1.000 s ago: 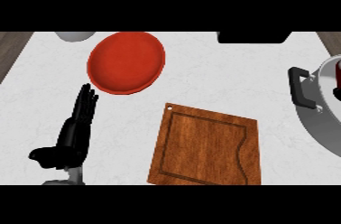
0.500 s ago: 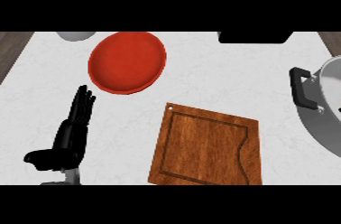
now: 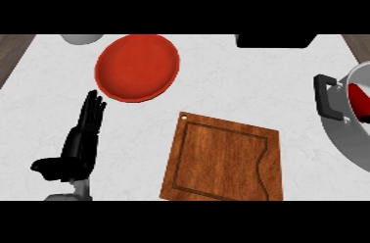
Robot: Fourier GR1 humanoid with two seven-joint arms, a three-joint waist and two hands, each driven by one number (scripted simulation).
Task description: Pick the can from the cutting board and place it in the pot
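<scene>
Mostly bare counter (image 3: 239, 85) lay between cutting board (image 3: 220, 161), red plate (image 3: 137, 66) and pot (image 3: 350, 122) at right edge; can (image 3: 359, 97) inside pot. Left hand (image 3: 80, 141) rested lower left, fingers straight, holding nothing.

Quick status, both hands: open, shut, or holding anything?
Left hand: open, fingers straight, holding nothing.
Right hand: not in view, so cannot be told.

No readable text, labels, brands, numbers or signs on anything

Lighting: even and bright, washing the pale surface (image 3: 217, 80) uniformly; faint soft shadows are showing; no glare or blur is appearing.
</scene>
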